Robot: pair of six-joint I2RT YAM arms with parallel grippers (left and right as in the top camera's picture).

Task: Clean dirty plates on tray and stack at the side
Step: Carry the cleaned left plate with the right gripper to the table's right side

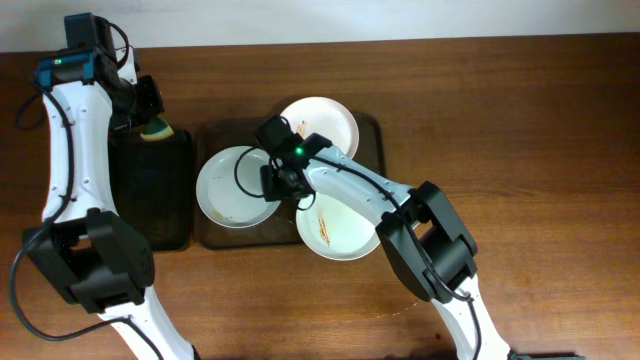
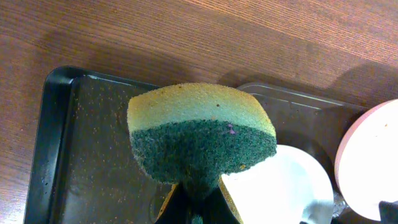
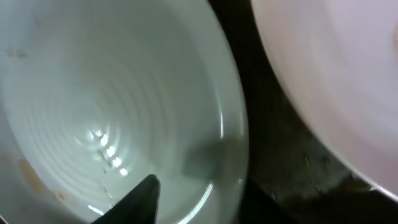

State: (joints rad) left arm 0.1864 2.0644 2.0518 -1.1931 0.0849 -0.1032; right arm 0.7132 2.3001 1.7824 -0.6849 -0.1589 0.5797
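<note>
White plates, three of them, all lie on the dark brown tray (image 1: 368, 160). The end plate (image 1: 225, 190) lies within the tray's end that faces the black tray (image 1: 150, 195). The far plate (image 1: 325, 120) sits at the dark brown tray's back edge. The streaked plate (image 1: 345, 235) hangs over its front edge, with yellow-brown marks plain on it.

The right gripper (image 1: 283, 183) is over the middle of the dark brown tray, at the inner rim of the end plate. Its wrist view shows one dark finger (image 3: 140, 196) above the plate's ribbed face. The other finger shows only faintly, just outside the rim, and the claw is still partly open, not yet pinching the rim.

The left gripper (image 2: 199, 210) hangs just beyond the dark brown tray's end, above the black tray. It is closed tight on a sponge (image 2: 199, 124), yellow on top and green scourer below.

My judgement is that the step in hand is picking up the end plate with the right gripper, which seems to have faint brownish specks near its rim. To do it well, the right claw should grip the rim firmly before the sponge arrives. The sponge should meet the plate with a broad face, not an edge, and press lightly so the plate does not tip. It should sweep from the centre out to the specks
</note>
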